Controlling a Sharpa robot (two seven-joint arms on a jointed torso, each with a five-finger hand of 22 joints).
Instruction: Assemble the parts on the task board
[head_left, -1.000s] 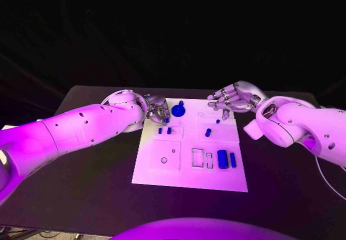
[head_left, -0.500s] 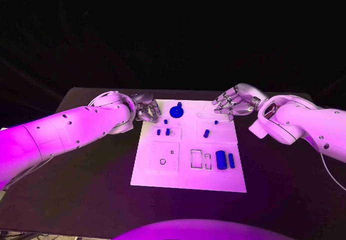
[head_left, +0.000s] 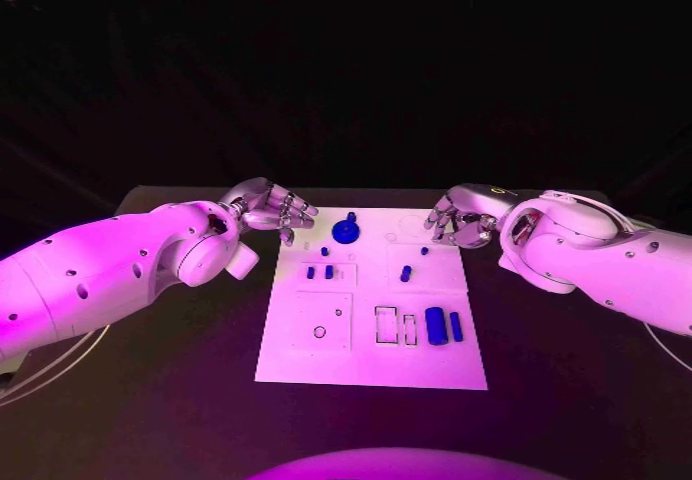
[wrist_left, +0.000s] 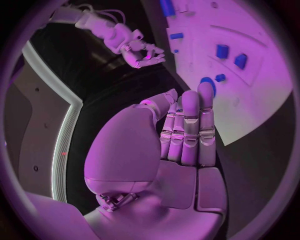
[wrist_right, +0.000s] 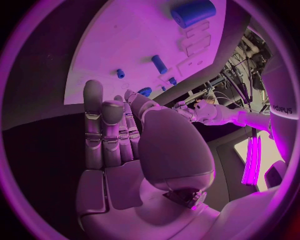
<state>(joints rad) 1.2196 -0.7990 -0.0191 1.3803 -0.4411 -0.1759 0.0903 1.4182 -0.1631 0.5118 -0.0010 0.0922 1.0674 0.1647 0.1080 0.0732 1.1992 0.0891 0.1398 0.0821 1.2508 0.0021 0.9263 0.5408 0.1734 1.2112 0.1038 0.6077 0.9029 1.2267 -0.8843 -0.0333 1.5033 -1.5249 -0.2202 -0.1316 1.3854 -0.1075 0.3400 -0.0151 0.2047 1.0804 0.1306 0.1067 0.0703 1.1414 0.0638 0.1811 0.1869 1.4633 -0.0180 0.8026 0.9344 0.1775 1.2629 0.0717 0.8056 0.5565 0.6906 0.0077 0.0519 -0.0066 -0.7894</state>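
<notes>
Your left hand (head_left: 271, 210) is empty, its metal fingers straight and slightly apart, just off the task board (head_left: 372, 370) at its ten o'clock corner. Your right hand (head_left: 459, 220) is empty too, fingers loosely curved, at two o'clock. The flat white board lies mid-bench (head_left: 173, 400), carrying a round blue part (head_left: 346, 232) and small cylindrical parts (head_left: 436, 325).
</notes>
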